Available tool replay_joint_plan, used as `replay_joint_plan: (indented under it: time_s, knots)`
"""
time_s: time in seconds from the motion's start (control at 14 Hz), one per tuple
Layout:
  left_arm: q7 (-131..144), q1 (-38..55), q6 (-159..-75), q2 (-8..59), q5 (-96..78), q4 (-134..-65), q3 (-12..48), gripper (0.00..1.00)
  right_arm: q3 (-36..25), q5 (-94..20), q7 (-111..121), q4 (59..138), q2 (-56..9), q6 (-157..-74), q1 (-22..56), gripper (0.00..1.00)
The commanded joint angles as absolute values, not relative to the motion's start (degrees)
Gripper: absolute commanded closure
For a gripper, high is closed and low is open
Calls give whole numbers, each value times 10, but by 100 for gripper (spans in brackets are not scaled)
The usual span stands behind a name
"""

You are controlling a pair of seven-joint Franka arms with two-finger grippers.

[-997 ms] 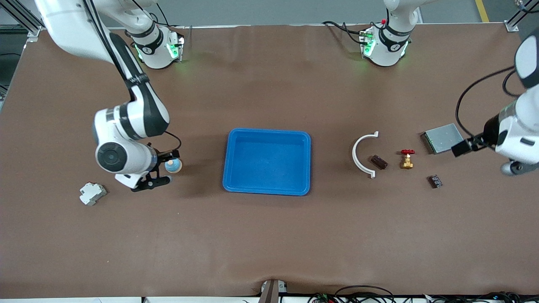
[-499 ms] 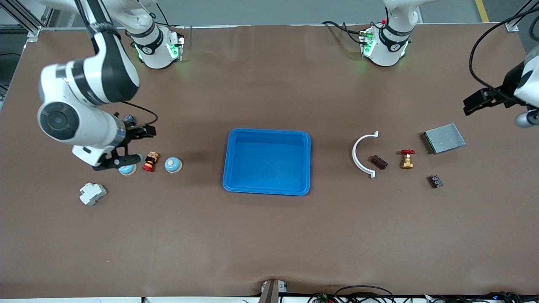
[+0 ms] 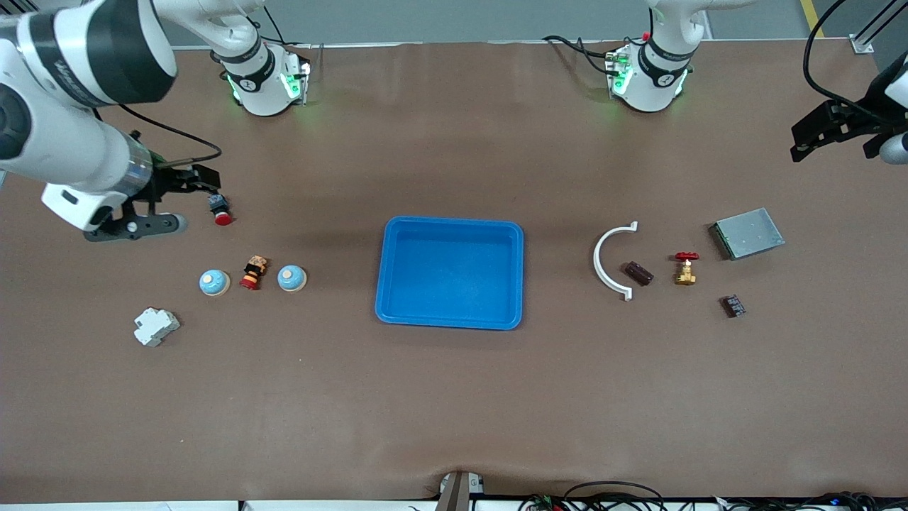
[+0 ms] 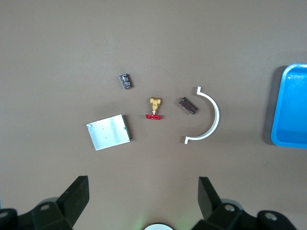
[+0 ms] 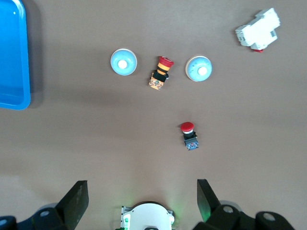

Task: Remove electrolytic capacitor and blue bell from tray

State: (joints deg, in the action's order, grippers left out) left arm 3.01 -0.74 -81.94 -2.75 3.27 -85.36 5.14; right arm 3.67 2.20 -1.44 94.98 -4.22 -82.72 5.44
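From my remote station I saw both arms drawn back and raised above the tabletop (image 3: 454, 397), each hand empty with its fingers spread wide apart. The right hand (image 3: 152, 202) hung over the right arm's end of the tabletop, just beside a red-capped push button (image 3: 220, 210). The left hand (image 3: 826, 135) hung over the left arm's end, above bare cloth, farther from the front camera than the grey metal box (image 3: 748, 233).

The blue tray (image 3: 451, 312) sat in the middle, empty.

The capacitor (image 3: 638, 273), a small dark brown cylinder, lay on its side inside the curve of the white half-ring clamp (image 3: 603, 262), apart from it. Its long axis ran diagonally, one end toward the clamp and slightly farther from the front camera, the other toward the brass valve with the red handle (image 3: 685, 268) and slightly nearer. A small black component (image 3: 733, 306) lay nearer the front camera than the valve.

Two bells sat upright, blue domes with white buttons on top: the first bell (image 3: 291, 278) closer to the tray, the second bell (image 3: 213, 282) farther toward the right arm's end. Between them lay a second red button on its side. A white circuit breaker (image 3: 155, 326) lay nearer the front camera than the second bell.
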Motion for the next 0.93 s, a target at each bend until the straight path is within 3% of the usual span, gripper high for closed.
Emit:
replay_joint_plan:
  time_s: [0.0, 0.85]
  knots:
    - [17, 1, -815, -41, 17, -860, 36, 0, 41, 20, -12, 922, -45, -815, 32, 0]
    - [32, -6, -809, -55, -24, -896, 40, 0, 30, 9, -11, 865, -51, -824, -32, 0]
